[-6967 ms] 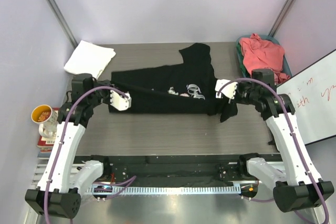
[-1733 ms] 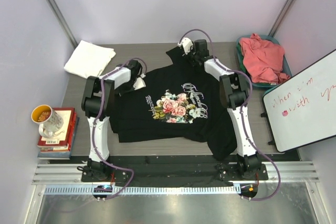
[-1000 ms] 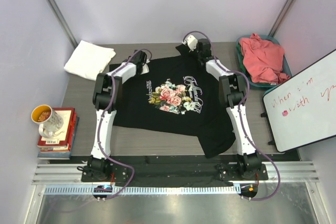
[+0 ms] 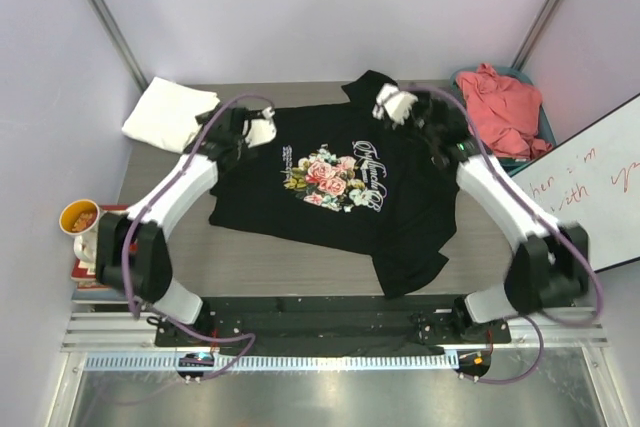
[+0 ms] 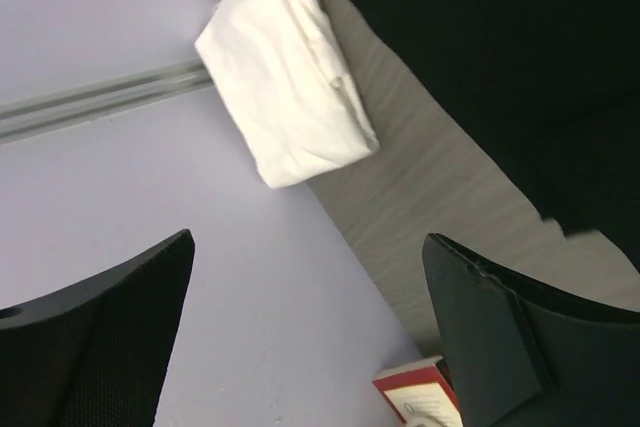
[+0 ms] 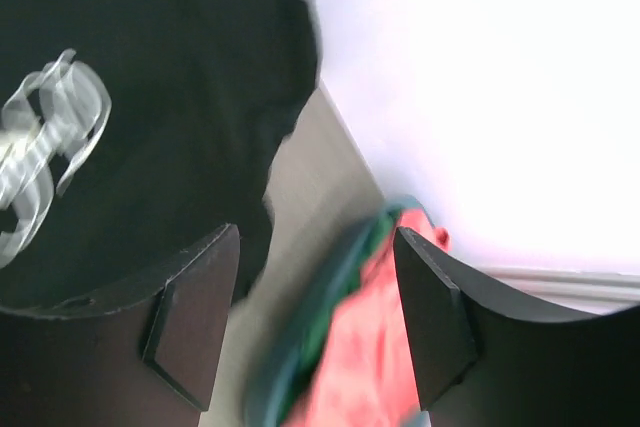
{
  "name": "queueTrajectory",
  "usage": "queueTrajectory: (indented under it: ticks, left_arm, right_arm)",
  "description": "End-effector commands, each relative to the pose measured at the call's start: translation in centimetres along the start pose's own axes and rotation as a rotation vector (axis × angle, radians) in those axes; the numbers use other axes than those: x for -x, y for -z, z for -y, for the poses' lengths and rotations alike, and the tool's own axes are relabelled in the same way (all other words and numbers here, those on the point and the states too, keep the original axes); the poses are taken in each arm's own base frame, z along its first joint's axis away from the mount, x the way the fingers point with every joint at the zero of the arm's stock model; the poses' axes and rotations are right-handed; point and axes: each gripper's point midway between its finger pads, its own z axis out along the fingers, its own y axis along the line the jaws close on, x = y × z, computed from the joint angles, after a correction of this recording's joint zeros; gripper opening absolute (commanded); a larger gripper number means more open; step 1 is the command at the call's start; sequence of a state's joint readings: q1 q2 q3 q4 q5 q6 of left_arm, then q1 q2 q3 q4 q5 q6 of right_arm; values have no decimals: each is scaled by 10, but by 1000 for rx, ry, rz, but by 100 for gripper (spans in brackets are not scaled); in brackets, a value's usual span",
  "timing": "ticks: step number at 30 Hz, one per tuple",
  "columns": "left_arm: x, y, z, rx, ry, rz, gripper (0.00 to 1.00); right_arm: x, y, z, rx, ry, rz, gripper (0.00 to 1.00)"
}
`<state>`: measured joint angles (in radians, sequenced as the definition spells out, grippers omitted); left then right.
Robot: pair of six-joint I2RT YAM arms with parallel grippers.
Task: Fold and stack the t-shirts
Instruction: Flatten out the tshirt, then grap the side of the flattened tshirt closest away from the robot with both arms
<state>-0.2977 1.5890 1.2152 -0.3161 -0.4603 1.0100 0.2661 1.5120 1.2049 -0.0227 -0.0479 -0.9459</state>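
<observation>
The black t-shirt [image 4: 340, 197] lies spread on the table with its rose print and white script facing up. My left gripper [image 4: 262, 132] hovers open over its hem's back corner, holding nothing. My right gripper [image 4: 392, 105] hovers open by its right sleeve, also holding nothing. The folded white t-shirt [image 4: 170, 112] rests at the back left corner. The coral-pink t-shirt [image 4: 500, 102] is bunched in a basket at the back right. In the left wrist view the white t-shirt [image 5: 290, 87] lies beside the black t-shirt [image 5: 500, 67]. In the right wrist view the black t-shirt [image 6: 150, 97] and the coral-pink t-shirt [image 6: 370, 347] show, blurred.
A teal basket [image 4: 547, 119] holds the coral tee at the back right. A whiteboard [image 4: 580, 197] leans along the right edge. A mug [image 4: 85, 222] stands on red books [image 4: 112, 257] off the table's left side. Purple walls close in at left and back.
Both grippers opened and let go of the black t-shirt's hem and sleeve. Both arms are closer to the far edge, and the shirt now lies flat.
</observation>
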Motion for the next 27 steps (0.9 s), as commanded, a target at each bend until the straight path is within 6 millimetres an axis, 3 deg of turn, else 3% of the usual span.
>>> queueTrajectory:
  ticks: [1, 2, 3, 5, 8, 12, 21, 27]
  left_arm:
    - [-32, 26, 95, -317, -131, 47, 89]
    - [-35, 31, 106, -344, -137, 60, 89]
    - [-43, 34, 123, -381, -149, 54, 89]
    - [-46, 40, 136, -409, -148, 68, 89]
    - [-59, 40, 161, -444, -168, 49, 88]
    - [-75, 41, 186, -465, -201, 46, 87]
    - [-97, 59, 210, -494, -249, 56, 88]
    - [-98, 56, 218, -515, -249, 59, 88]
  right_arm:
    - [-78, 77, -117, 425, 230, -115, 69]
    - [-90, 100, -136, 470, 260, -124, 68]
    - [-93, 110, -142, 479, 277, -121, 68]
    - [-102, 133, -160, 516, 309, -116, 68]
    - [-110, 149, -177, 555, 303, -120, 67]
    - [-115, 165, -182, 554, 299, -137, 65]
    - [-127, 216, -212, 732, 376, -142, 65]
    - [-144, 251, -237, 894, 414, -179, 67]
